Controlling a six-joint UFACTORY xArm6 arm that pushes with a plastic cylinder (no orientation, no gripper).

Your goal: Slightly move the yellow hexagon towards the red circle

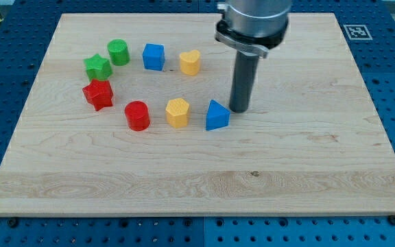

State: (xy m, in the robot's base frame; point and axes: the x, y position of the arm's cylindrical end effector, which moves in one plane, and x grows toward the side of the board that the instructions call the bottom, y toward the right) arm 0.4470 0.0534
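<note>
The yellow hexagon [177, 112] sits near the board's middle, between the red circle [137, 114] on its left and the blue triangle [217, 115] on its right. A small gap separates the hexagon from the red circle. My tip [238, 109] rests on the board just right of the blue triangle, close to it, and well right of the hexagon.
A red star [98, 94], green star [97, 67], green circle [118, 52], blue cube [153, 56] and yellow heart [190, 62] form an arc at the upper left. The wooden board [307, 151] lies on a blue perforated table.
</note>
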